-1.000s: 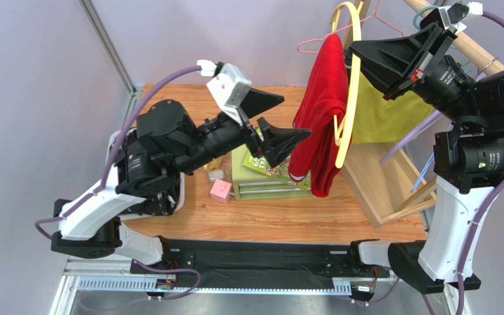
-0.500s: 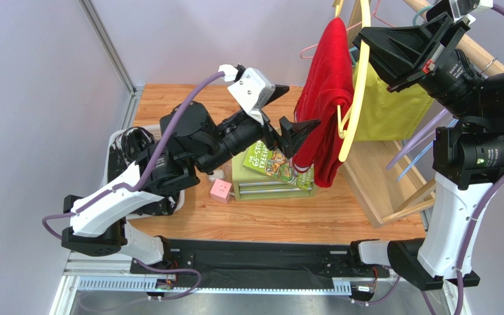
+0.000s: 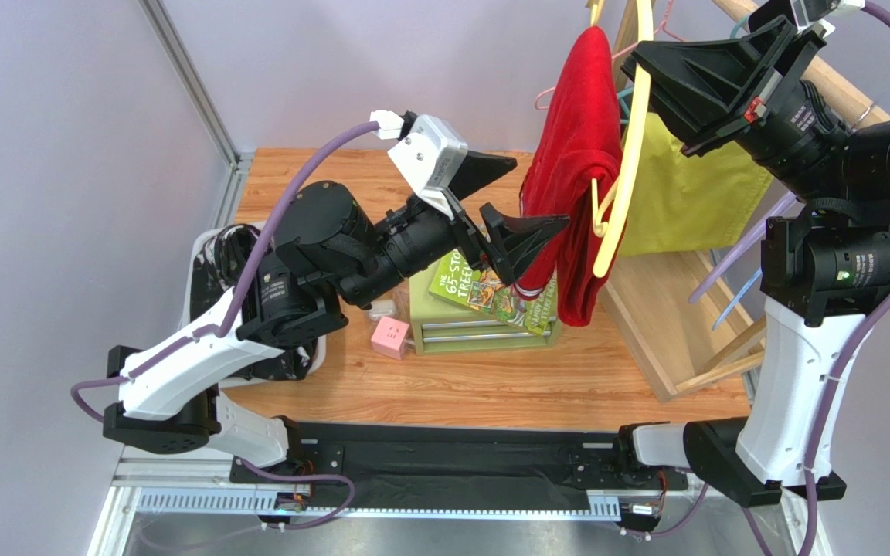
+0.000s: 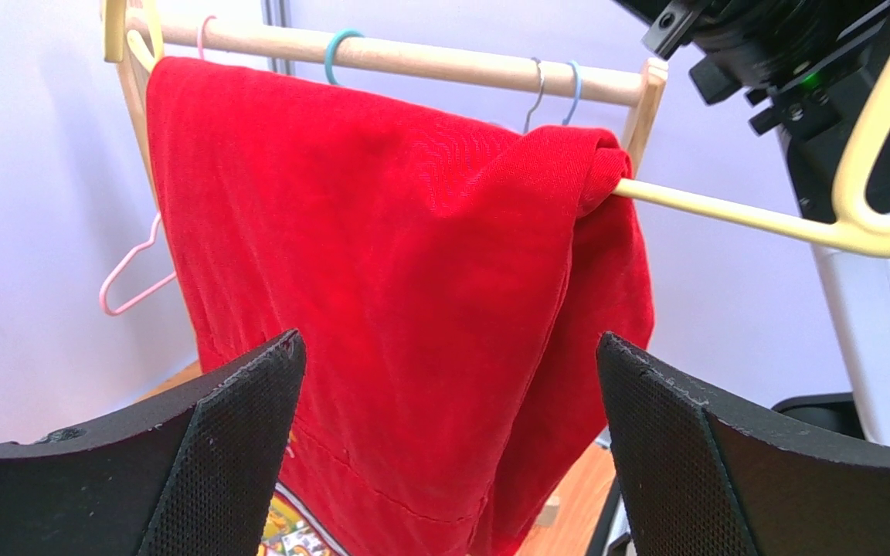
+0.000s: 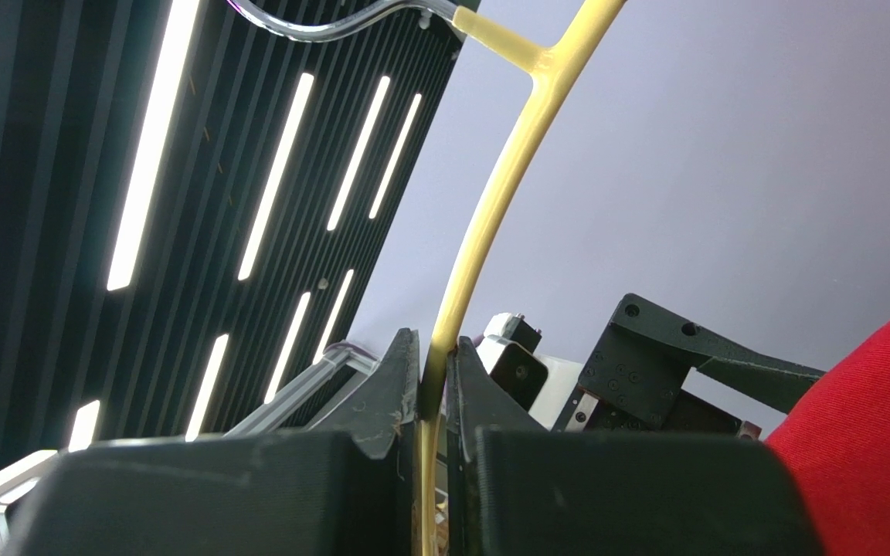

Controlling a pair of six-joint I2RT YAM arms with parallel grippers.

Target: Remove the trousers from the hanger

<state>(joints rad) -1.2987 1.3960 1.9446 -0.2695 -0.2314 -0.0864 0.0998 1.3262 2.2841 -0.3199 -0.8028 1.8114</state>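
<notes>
The red trousers hang folded over the bar of a pale yellow hanger, held up in the air over the table. My right gripper is shut on the hanger's curved arm, high at the back right. My left gripper is open just left of the trousers, at mid height. In the left wrist view the red cloth fills the space ahead of the wide-apart fingers, which do not touch it. The hanger's bar sticks out of the fold to the right.
A yellow-green garment hangs on the wooden rack behind the hanger. Its rod carries several more hanger hooks and a pink hanger. Below are a green box, a pink cube and a bin of dark cloth.
My left gripper has risen and moved right, up to the red trousers, still open. My right gripper has lifted the hanger a little higher.
</notes>
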